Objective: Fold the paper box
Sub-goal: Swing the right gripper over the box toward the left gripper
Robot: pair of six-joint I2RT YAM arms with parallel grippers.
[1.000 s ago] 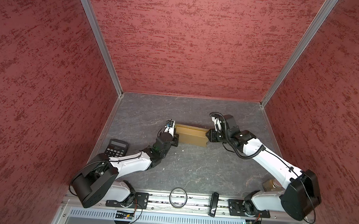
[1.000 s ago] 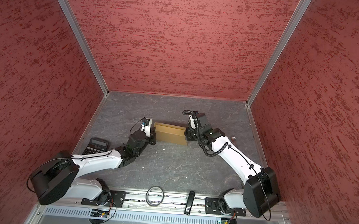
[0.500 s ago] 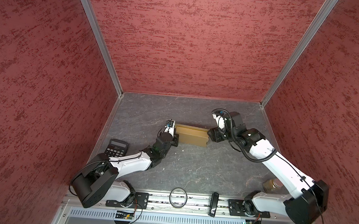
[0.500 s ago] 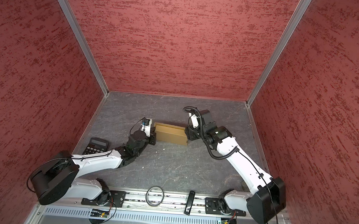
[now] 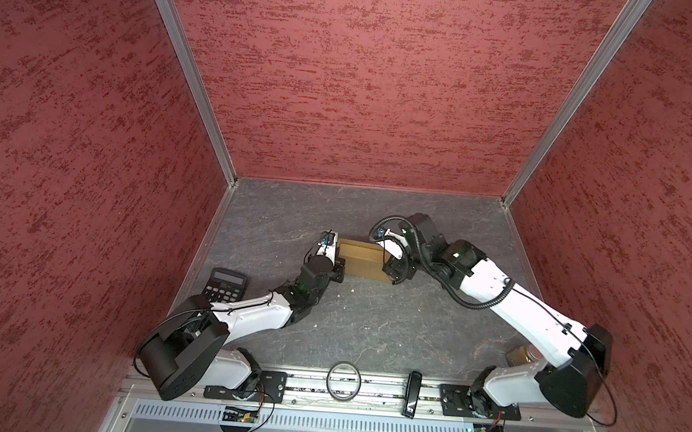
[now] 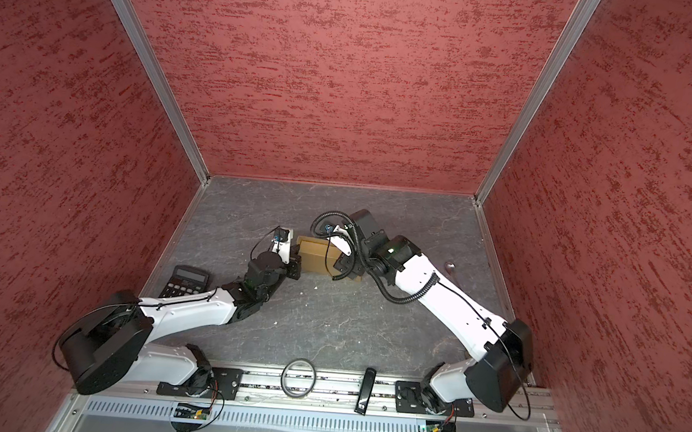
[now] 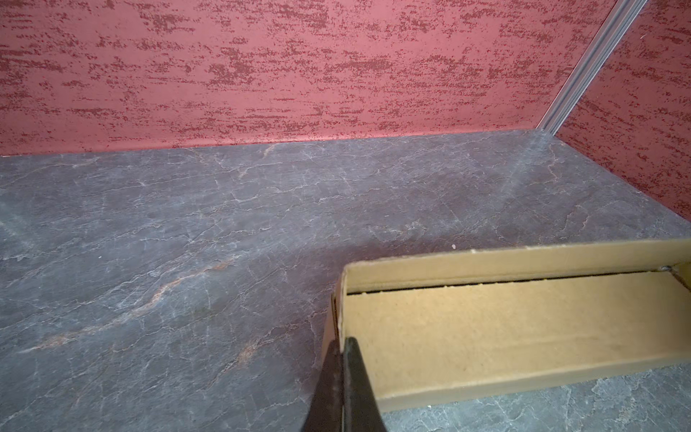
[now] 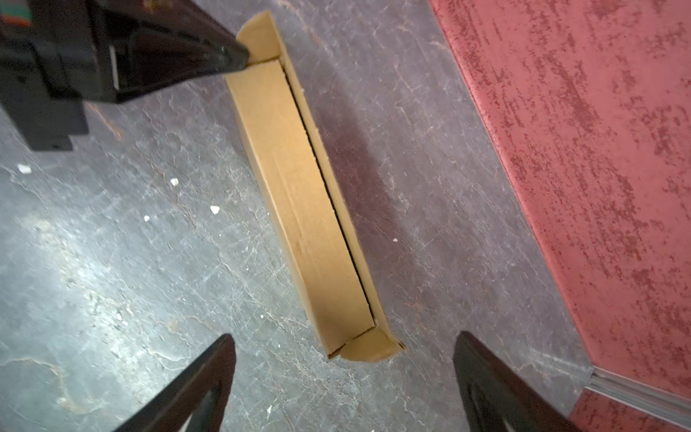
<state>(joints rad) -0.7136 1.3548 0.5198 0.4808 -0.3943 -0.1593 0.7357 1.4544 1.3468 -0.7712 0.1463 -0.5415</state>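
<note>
The paper box [image 5: 364,260] lies near the middle of the grey worktop [image 5: 370,323], a little closer to the back edge than to the front edge. In both top views it shows as a long, low, tan cardboard box [image 6: 316,258] with its top flap folded over. The left wrist view looks right at it [image 7: 504,329]: a flat cardboard top flap is folded over it and hides the inside. 1 long wall stands up on the side toward the back edge, and a thin dark slit runs between that wall and the flap. The flap folds over from the top edge of the other long wall. In the right wrist view the box [image 8: 299,209] has a small rounded flap standing up at each of its 2 short ends.

The left gripper [image 7: 342,359] is at the short end of the box that faces the left edge of the worktop. Its jaws are pressed together and pinch that end wall, 1 on the outside and 1 on the inside.

The right gripper [image 8: 344,377] is at the other short end. Its jaws are spread wide and hold nothing. That end of the box lies just in front of the gap between them.

A black calculator [image 5: 225,285] lies near the left edge. A brown jar [image 5: 524,354] stands near the front right corner, half hidden behind the right arm, and I cannot tell what is in it.
</note>
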